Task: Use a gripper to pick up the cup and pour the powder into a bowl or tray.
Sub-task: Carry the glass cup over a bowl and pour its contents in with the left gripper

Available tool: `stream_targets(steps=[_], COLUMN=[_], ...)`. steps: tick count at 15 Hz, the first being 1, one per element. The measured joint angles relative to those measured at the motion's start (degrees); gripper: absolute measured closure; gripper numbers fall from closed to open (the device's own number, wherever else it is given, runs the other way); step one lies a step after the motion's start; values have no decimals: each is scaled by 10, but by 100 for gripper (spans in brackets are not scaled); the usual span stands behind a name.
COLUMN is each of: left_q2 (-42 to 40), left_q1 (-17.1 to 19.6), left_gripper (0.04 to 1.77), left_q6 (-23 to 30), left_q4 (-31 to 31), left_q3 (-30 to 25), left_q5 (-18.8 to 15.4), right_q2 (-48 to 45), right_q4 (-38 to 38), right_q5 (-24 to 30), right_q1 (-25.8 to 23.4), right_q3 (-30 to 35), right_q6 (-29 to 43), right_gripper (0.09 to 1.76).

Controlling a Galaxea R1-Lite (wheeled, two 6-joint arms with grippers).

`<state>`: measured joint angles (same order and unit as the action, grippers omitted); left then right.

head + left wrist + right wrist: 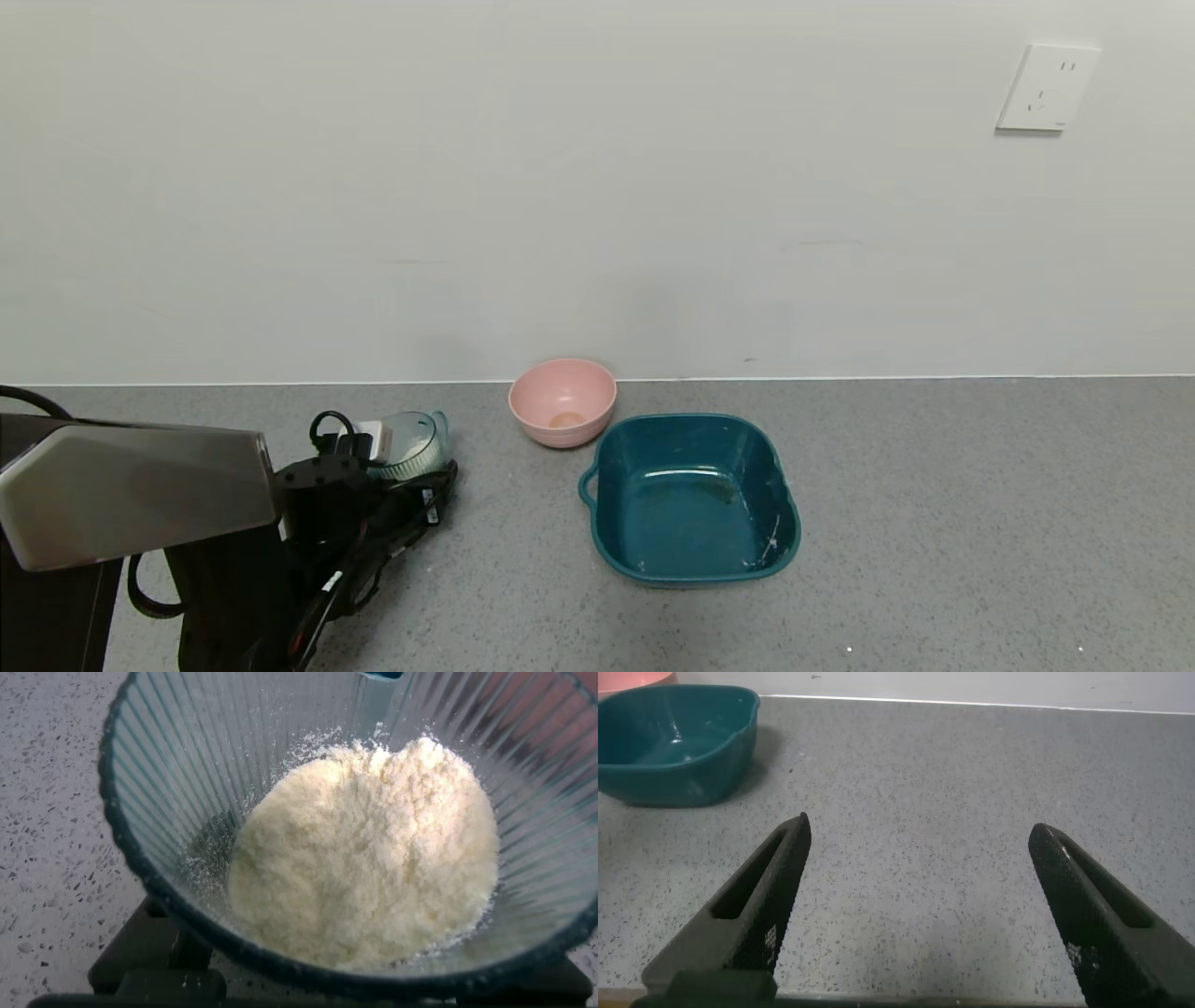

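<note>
Left arm: the grey-shelled arm segment [131,490] fills the near left corner of the head view, closest to the camera, with black cabling and a black cylindrical wrist running forward from it
Left pincer: the black left pincer [411,481] sits low over the table near its left side, right at the cup; the cup fills the left wrist view with black pincer parts showing under its rim, but whether the fingers are clenched on it I cannot tell
Cup: the small transparent pale-teal ribbed plastic cup [414,444] is just ahead of the left wrist, toward the far edge of the table, left of the pink bowl; whether it rests on the table or is lifted cannot be told
Powder: a heap of fine cream-white flour-like powder [369,854] lies in the cup bottom, banked toward one side, with a thin dusting clinging to the ribbed wall
Basin: the dark teal rounded-square plastic basin [780,485] with a small loop handle on its left side stands near the middle of the table, well apart from the cup; a few pale specks and a dark smear mark its floor
Pink bowl: the small round pink plastic bowl [562,401] stands by the far edge of the table, just beside the basin's far left corner
Right pincer: the black right pincer [920,919] hangs over bare table to the right of the basin, its two fingers [771,891] spread wide with nothing between them
Table: grey speckled table [980,523] meeting a pale wall along its far edge
Wall: a white socket plate [1047,87] sits high on the right
</note>
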<state>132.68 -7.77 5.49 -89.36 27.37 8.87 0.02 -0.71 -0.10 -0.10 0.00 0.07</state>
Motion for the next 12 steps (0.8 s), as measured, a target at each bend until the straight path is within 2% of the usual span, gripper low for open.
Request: stream_targets(steps=[6,9,12], left_q2=[-11,-31,-84], left_q1=[-1,-1,-4], left_gripper=[49,50,50], left_q6=[-4,-22,-38], left_q4=[0,8,92], left_q3=[-3,-5,5], left_q5=[0,0,0], right_q2=[0,0,0], right_q4=[0,0,0], right_q5=[0,0,0], right_q1=[0,0,0], right_q3=[0,0,0], right_q6=[0,0,0], right_gripper=[15,15,15])
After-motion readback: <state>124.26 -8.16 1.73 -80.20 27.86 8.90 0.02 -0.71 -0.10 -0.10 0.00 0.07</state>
